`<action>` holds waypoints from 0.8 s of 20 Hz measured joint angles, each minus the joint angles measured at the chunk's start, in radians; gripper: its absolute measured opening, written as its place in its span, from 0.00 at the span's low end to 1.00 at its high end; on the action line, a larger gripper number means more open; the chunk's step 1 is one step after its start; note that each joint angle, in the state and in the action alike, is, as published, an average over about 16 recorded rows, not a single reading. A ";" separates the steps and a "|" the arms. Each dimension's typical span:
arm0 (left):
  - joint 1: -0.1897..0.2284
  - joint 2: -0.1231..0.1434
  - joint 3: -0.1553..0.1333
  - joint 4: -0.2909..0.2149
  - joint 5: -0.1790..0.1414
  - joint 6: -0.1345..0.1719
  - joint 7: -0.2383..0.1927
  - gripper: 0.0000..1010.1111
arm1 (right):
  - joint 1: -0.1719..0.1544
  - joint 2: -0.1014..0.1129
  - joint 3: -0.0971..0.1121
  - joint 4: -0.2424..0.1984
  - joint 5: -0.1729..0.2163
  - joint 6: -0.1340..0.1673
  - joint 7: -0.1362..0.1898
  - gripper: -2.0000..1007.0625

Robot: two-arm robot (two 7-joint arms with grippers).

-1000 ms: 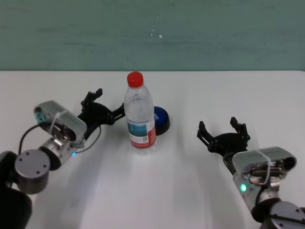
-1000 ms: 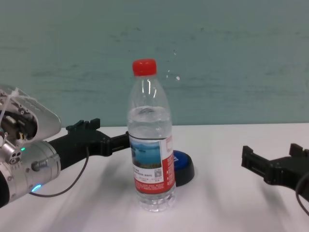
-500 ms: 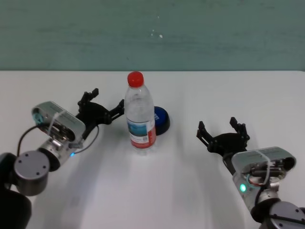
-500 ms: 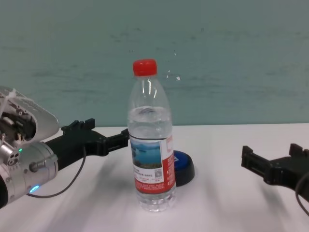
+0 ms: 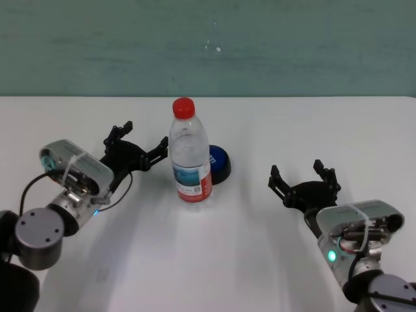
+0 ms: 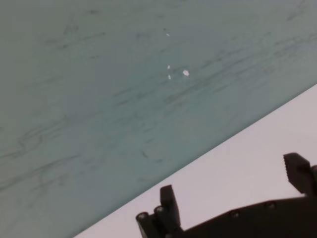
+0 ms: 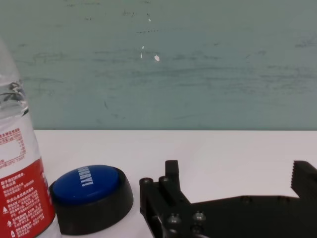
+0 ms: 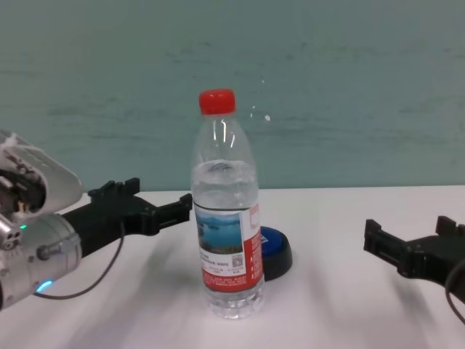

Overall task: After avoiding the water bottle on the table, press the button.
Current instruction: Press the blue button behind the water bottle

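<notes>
Head view gives you the button (image 5: 220, 162) first: its blue dome on a black base sits on the white bench (image 5: 260, 260), directly behind the water bottle (image 5: 190, 153) and peeking out on the bottle's right side. From the chest view you see the same thing, with the button (image 8: 275, 251) half hidden by the upright bottle (image 8: 225, 218), whose red cap stands well above everything else. The two look very close, though you cannot tell whether they touch.

Your left gripper (image 5: 138, 146) is off to the bottle's left, raised above the bench, its black fingers spread apart and holding nothing; the tip of one finger (image 8: 176, 210) reaches just beside the bottle's shoulder in the chest view. The left wrist view shows you only those spread fingers (image 6: 168, 206) against the teal wall and a strip of bench.

Your right gripper (image 5: 303, 177) is raised too, well apart from the bottle on its right, fingers also spread and empty. Its wrist view looks past the fingers (image 7: 172, 178) to the button (image 7: 89, 196), with the bottle's red label (image 7: 22, 191) just beside the button.
</notes>
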 joint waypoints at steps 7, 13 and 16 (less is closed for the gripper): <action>0.070 0.028 -0.019 -0.108 0.004 0.031 0.008 0.99 | 0.000 0.000 0.000 0.000 0.000 0.000 0.000 1.00; 0.151 0.055 -0.050 -0.221 0.006 0.064 0.023 0.99 | 0.000 0.000 0.000 0.000 0.000 0.000 0.000 1.00; 0.196 0.065 -0.071 -0.276 0.003 0.078 0.032 0.99 | 0.000 0.000 0.000 0.000 0.000 0.000 0.000 1.00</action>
